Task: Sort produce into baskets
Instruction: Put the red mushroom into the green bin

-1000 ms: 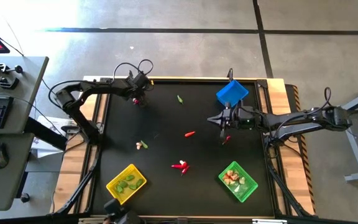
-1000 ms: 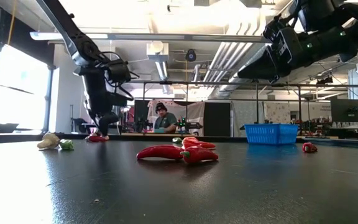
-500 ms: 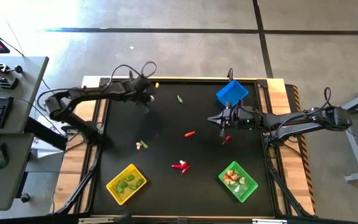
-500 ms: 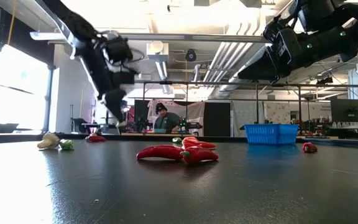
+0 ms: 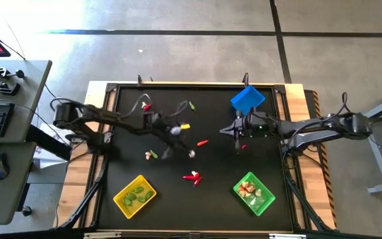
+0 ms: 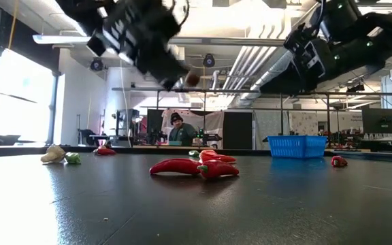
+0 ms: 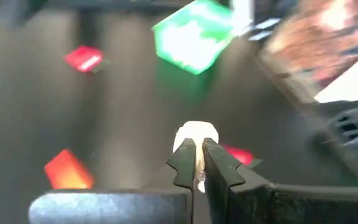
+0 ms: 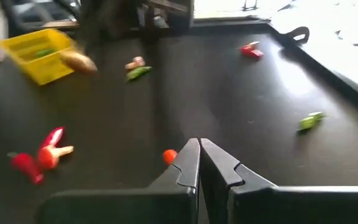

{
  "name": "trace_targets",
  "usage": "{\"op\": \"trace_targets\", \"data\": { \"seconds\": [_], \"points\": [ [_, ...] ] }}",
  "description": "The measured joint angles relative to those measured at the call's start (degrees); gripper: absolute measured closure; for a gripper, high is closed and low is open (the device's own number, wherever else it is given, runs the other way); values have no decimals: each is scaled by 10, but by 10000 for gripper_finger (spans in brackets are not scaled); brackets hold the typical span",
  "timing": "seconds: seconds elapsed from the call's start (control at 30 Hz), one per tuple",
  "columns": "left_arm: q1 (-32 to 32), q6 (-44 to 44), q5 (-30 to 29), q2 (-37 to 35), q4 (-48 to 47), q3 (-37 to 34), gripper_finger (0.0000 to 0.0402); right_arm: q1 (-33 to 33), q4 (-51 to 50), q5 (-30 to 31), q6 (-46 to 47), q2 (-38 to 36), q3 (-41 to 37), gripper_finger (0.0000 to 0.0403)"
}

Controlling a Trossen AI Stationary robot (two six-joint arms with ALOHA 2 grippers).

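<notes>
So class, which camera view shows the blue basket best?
The high view: the whole blue basket shows from above, beside the right gripper. The low view shows only its side wall. Neither wrist view shows it.

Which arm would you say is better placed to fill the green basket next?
Left. The left fingers clamp a whitish bulb above mid-table, facing the green basket. The right fingers hang shut and empty by the blue basket.

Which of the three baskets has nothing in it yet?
The blue basket at the far edge, beside the right gripper. The yellow basket holds green pods, and the green basket holds whitish-pink bulbs.
</notes>
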Motion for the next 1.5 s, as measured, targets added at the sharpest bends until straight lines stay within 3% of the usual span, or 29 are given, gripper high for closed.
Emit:
{"op": "trace_targets", "data": {
  "seconds": [0.1,0.27,0.47,0.67,0.9,1.23,1.5],
  "points": [
    [-32,-23,38,31,49,31,401,-20,6,-66,-5,9,0,403],
    [-79,-10,37,97,50,122,401,-44,-3,-159,-22,8,0,403],
    [-116,-13,22,196,44,246,401,-61,-117,-253,-36,-16,0,403],
    [-139,-2,-10,264,-17,354,401,-46,-284,-253,-7,-90,0,403],
    [-158,16,-47,313,-43,434,401,-23,-391,-217,-6,-180,0,403],
    [-186,37,-134,394,-54,521,401,-16,-408,-173,-21,-197,0,403],
    [-194,37,-162,470,-65,603,401,-16,-409,-148,-21,-198,0,403]
  ]
}}
